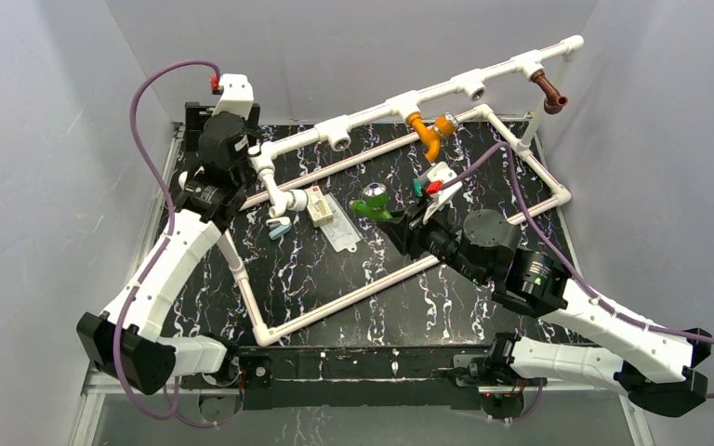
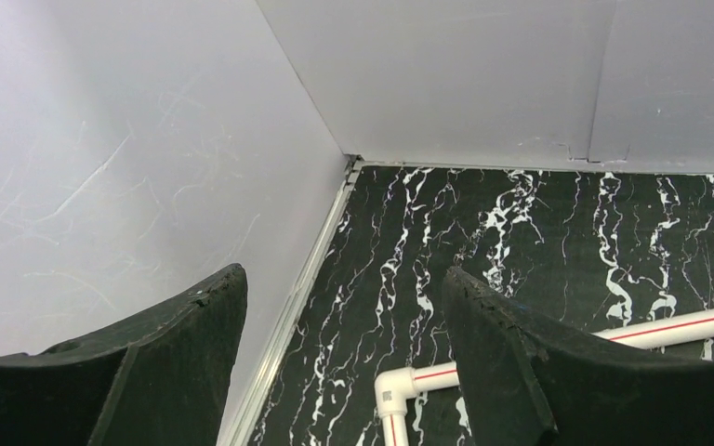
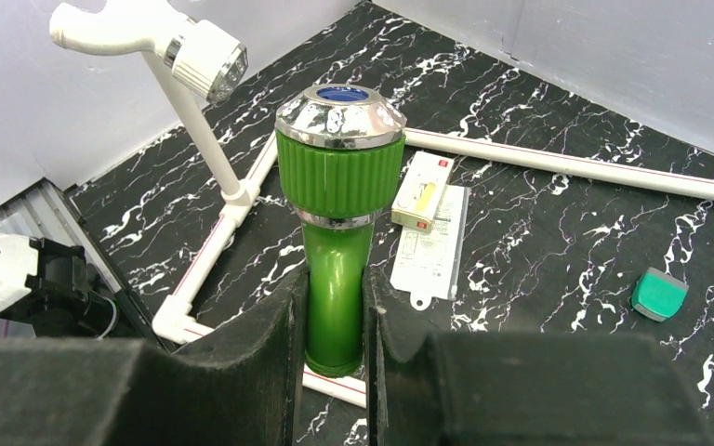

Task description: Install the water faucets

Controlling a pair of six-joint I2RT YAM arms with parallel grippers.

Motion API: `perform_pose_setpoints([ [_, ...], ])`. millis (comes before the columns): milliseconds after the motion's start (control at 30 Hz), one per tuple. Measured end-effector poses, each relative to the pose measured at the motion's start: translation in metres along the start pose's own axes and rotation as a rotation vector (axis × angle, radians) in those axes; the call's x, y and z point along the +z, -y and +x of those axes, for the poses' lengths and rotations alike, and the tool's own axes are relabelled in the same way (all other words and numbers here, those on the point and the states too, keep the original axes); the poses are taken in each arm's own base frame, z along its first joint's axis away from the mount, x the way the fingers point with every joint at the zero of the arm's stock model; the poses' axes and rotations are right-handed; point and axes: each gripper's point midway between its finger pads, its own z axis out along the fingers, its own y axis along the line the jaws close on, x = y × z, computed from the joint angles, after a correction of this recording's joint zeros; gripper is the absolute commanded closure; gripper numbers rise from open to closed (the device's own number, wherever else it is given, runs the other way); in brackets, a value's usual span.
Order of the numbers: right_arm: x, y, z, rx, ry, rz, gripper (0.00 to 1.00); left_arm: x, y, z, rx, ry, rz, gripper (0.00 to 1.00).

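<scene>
My right gripper (image 1: 392, 217) is shut on the bright green faucet (image 1: 372, 202), holding it above the middle of the black marbled table. In the right wrist view the jaws (image 3: 335, 316) clamp its green stem (image 3: 335, 279), with the ribbed knob and chrome cap pointing away. An orange faucet (image 1: 428, 130) and a brown faucet (image 1: 548, 93) sit in sockets of the long white pipe (image 1: 456, 88). A white faucet (image 1: 288, 200) hangs at the pipe's left end and also shows in the right wrist view (image 3: 163, 37). My left gripper (image 2: 344, 307) is open and empty near the table's back left corner.
A white pipe frame (image 1: 335, 302) lies on the table around the work area. A small white box (image 1: 318, 206) and a paper tag (image 1: 339, 232) lie in the middle. A small flat teal piece (image 3: 658, 294) lies on the table. Grey walls close in all sides.
</scene>
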Motion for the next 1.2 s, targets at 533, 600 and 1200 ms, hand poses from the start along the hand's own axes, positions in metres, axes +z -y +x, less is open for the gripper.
perform_pose_setpoints([
  [533, 0.017, 0.014, 0.011, -0.34, 0.208, 0.009, 0.99, -0.017, -0.011, 0.007, -0.123, 0.089, 0.006, 0.26],
  [600, 0.019, 0.016, 0.01, -0.399, 0.237, 0.022, 0.99, -0.017, -0.01, 0.008, -0.133, 0.099, 0.005, 0.26],
  [1200, 0.041, 0.02, -0.022, -0.627, 0.359, 0.108, 0.99, -0.018, -0.01, 0.003, -0.236, 0.194, 0.003, 0.26],
])
